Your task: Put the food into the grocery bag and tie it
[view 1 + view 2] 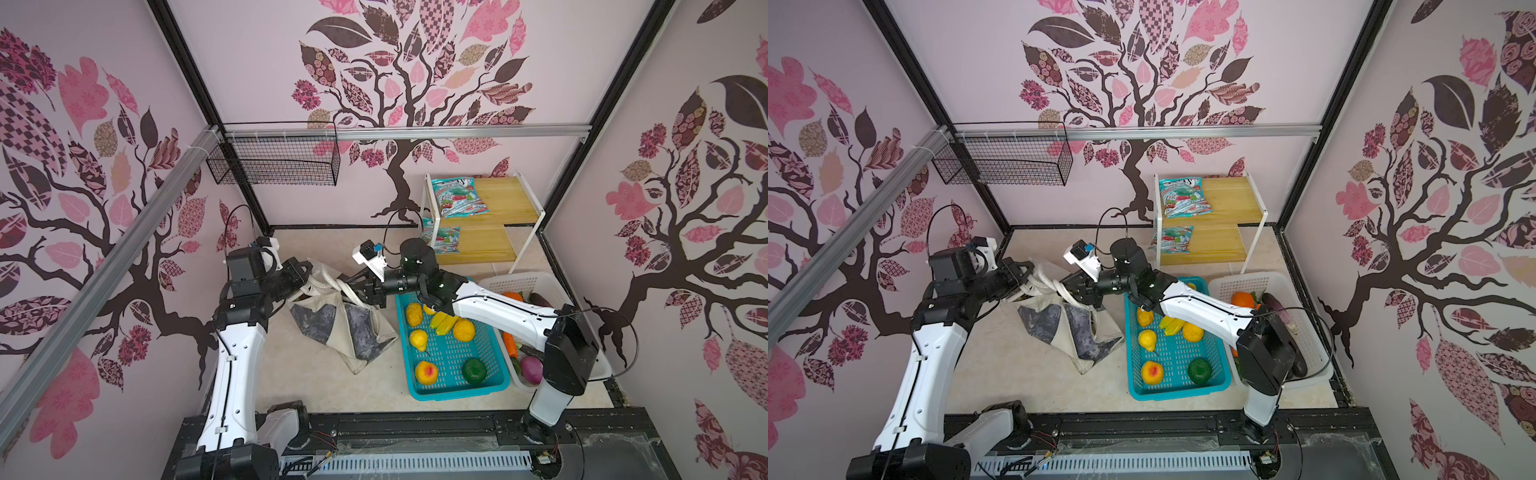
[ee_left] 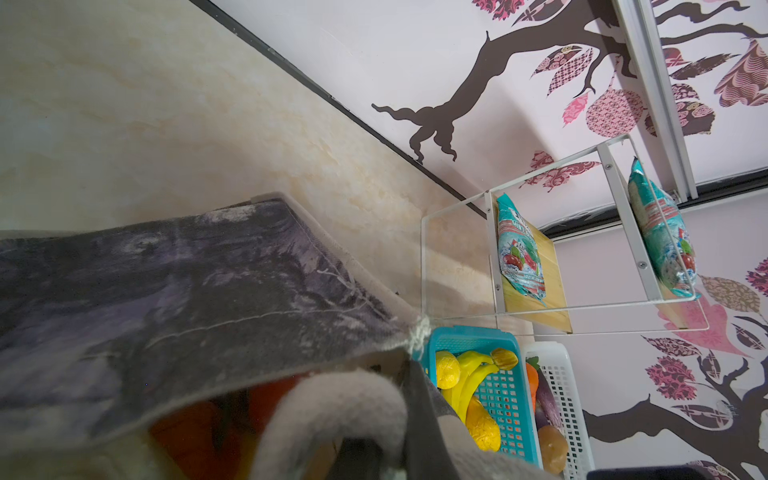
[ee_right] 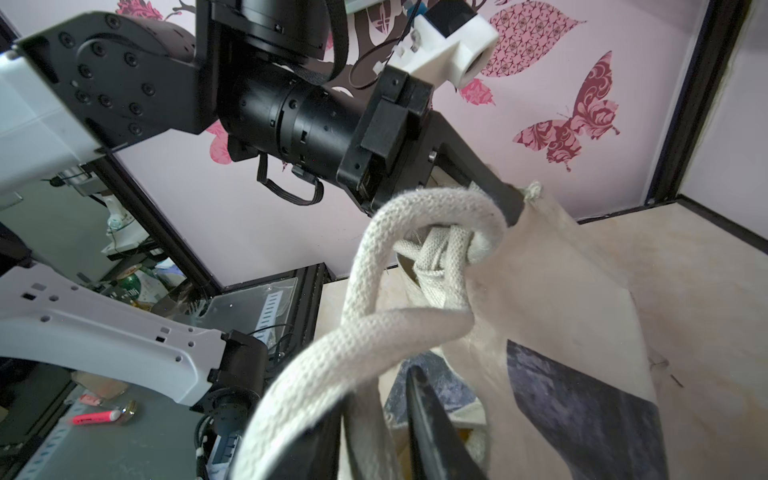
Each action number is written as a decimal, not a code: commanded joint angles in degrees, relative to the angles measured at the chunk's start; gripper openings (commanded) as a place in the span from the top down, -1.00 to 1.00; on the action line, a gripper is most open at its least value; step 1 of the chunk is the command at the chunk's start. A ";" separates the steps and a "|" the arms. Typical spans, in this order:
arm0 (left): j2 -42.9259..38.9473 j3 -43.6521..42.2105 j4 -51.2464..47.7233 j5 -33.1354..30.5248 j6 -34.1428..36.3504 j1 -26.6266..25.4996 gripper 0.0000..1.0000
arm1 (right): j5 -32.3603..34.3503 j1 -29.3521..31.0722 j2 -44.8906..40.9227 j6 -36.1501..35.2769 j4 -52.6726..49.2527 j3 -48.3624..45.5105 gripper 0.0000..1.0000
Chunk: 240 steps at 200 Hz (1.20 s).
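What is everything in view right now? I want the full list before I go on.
tote: one, cream with dark panel, slumped mid-floor
handles: cream rope, twisted together at tote mouth
bagged food: count hidden, orange-red, inside tote
teal basket: one, right of tote
fruit: several, yellow, orange, one green, in teal basket
white basket: one, far right
vegetables: several, orange and purple, in white basket
shelf: one, wood on white frame, back right
packets: two, teal, one per tier
wire basket: one, black, on back rail
left gripper: shut on tote rim
right gripper: at handles
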 commanded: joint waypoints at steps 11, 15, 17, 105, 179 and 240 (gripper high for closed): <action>-0.79 -0.92 -2.19 1.13 -0.01 -0.43 1.00 | -0.03 0.45 1.00 0.11 0.25 0.50 0.40; -0.79 -1.07 -2.13 1.33 -0.11 -0.46 1.00 | -0.39 0.45 0.82 0.46 0.63 0.29 0.38; -0.79 -1.06 -2.00 1.43 -0.27 -0.45 1.00 | -0.59 0.45 0.85 0.62 0.74 0.32 0.36; -1.36 0.32 -2.89 -1.24 -3.24 1.15 1.00 | 5.17 0.68 -1.04 -0.56 -5.27 0.15 1.00; 3.50 12.12 -4.83 4.56 -5.58 18.19 1.00 | 32.07 -3.29 -11.10 -3.55 -24.52 -6.45 1.00; 2.04 13.89 -5.71 1.89 -5.21 18.73 1.00 | 47.44 -5.99 -12.85 3.46 -26.52 -11.77 1.00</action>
